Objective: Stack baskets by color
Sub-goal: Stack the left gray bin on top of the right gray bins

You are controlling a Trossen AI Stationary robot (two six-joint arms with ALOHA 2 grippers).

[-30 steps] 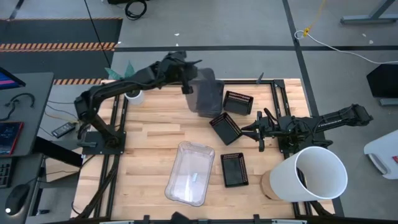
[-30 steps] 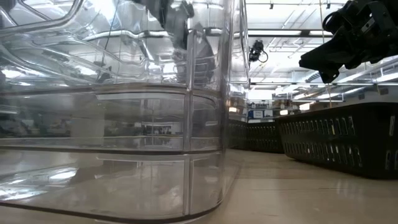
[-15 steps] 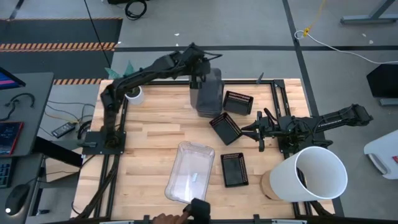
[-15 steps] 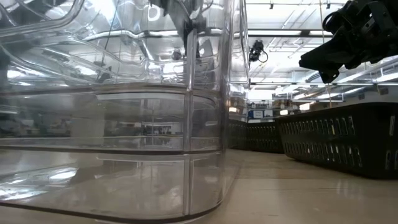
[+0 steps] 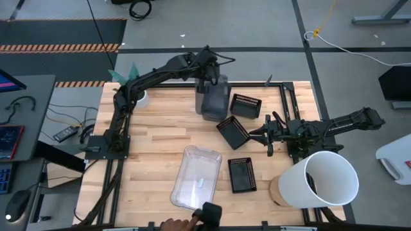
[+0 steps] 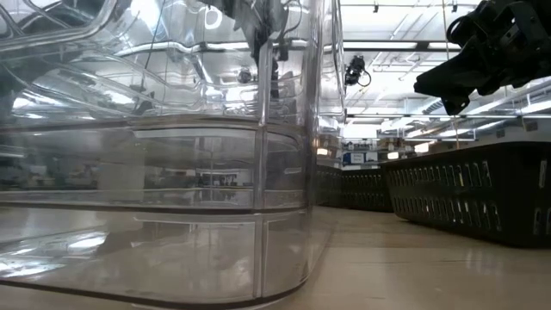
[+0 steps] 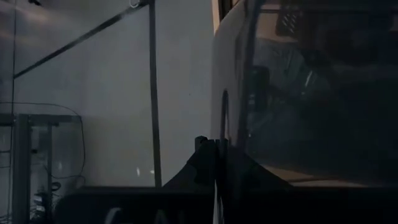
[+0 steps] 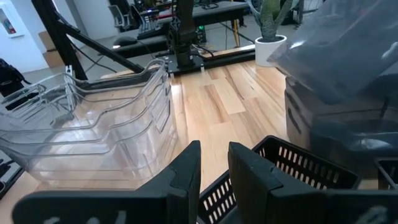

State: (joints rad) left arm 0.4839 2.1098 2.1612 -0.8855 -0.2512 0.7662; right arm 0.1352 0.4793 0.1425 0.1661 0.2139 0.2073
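My left gripper (image 5: 212, 77) reaches to the table's far middle, shut on a smoky grey basket (image 5: 214, 91). That basket hangs tilted (image 8: 339, 40) over another grey basket (image 8: 333, 121) standing on the table. Three black slatted baskets lie right of it: one at the far side (image 5: 246, 105), one in the middle (image 5: 233, 132), one nearer (image 5: 242, 174). A clear basket (image 5: 196, 178) rests on its bottom near the front. My right gripper (image 5: 255, 136) waits beside the middle black basket (image 8: 292, 163), its fingers a little apart with nothing between them. My left gripper pinches the grey basket's short end wall (image 7: 225, 118) between its two fingers, at the basket's far end. The fingers slant down from the far left. The basket is tilted, far end up; whether its low end touches the grey basket below, I cannot tell.
A big white bucket (image 5: 324, 179) stands upright at the near right corner. A small white plant pot (image 5: 138, 98) stands at the far left. A person's hand (image 5: 180, 224) with a dark object shows at the near edge. Bare wood lies left of the clear basket.
My left gripper has lowered the grey basket and carried it slightly right, bringing it over the other grey basket. A person's hand with a dark object has come in at the near edge.
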